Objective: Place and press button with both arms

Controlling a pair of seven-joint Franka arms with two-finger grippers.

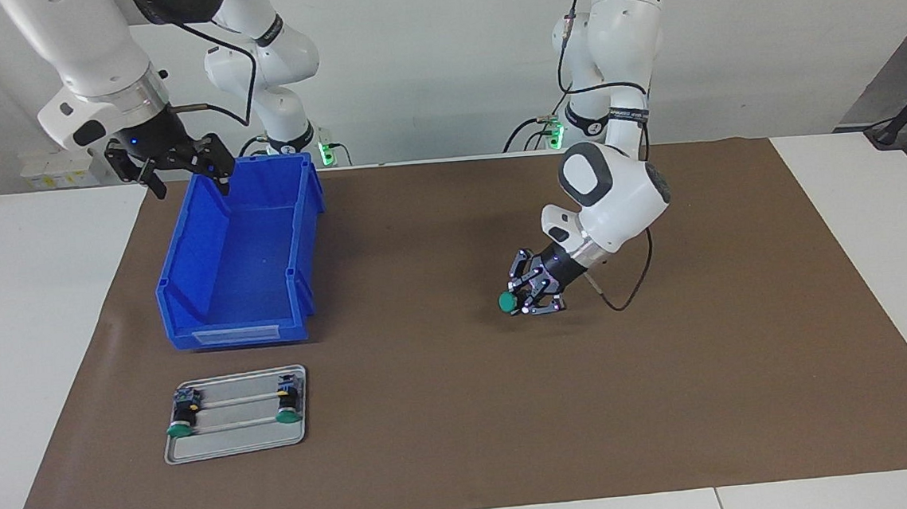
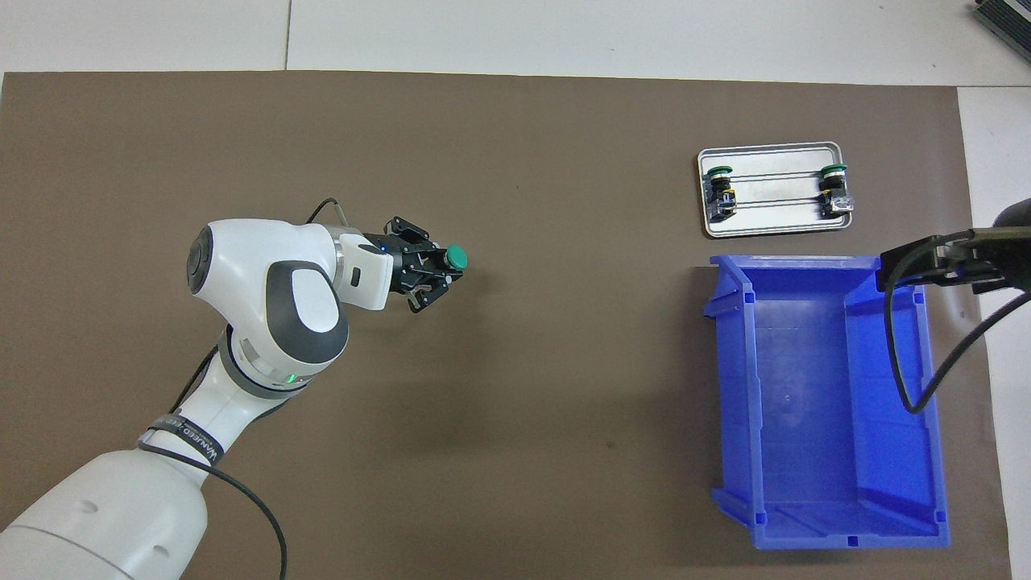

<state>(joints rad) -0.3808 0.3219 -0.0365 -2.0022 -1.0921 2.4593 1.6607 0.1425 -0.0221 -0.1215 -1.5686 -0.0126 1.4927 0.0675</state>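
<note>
Left claw (image 1: 527, 303) grips the button (image 1: 507, 302) low over the mat's centre, cap toward 3 o'clock; tilted, it could topple when released. Right claw (image 1: 176, 168) waits wide over the bin (image 1: 242, 253).

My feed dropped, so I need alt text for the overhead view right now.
The left gripper holds a green-capped button over the bare brown mat. Toward the right arm's end sit an empty blue bin and, farther from the robots, a metal tray with two more buttons; the right gripper waits open over the bin's rim.
</note>
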